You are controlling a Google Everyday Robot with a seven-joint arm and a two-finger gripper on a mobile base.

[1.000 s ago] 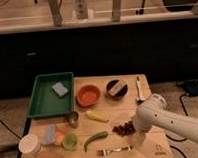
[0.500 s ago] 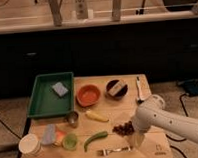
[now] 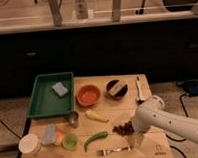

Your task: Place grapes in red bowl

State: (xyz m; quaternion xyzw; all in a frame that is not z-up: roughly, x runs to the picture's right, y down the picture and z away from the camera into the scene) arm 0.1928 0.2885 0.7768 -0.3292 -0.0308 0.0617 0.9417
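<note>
The gripper (image 3: 136, 138) hung at the end of the white arm (image 3: 167, 121), which reached in from the right edge of the camera view. It pointed down at the wooden table top (image 3: 157, 151), near the front right corner. Its jaws were released, spread wide, and no object sat between them.

Change over the preceding second: slight. The arm moved slightly and the gripper sank a little but kept its opening. Nothing on the table had shifted.

The grapes (image 3: 123, 128) lay on the table top just beside the gripper, on its left as seen, and partly masked by the wrist. Whether a fingertip touched the bunch could not be determined.

The red bowl (image 3: 88, 95) stood well apart from the grapes, toward the back of the table and left of them. It appeared empty. A dark bowl (image 3: 116, 88) stood just beside it on the right and was not the target.

A yellow item (image 3: 96, 115) lay between the grapes and the red bowl. A green chili (image 3: 95, 139) and a fork (image 3: 114, 151) lay near the front edge.

Assessment: the task stood at the pre-grasp stage. The slow descent suggested an approach to the bunch. Closure on the grapes, lift and transfer to the red bowl were all outstanding.
</note>
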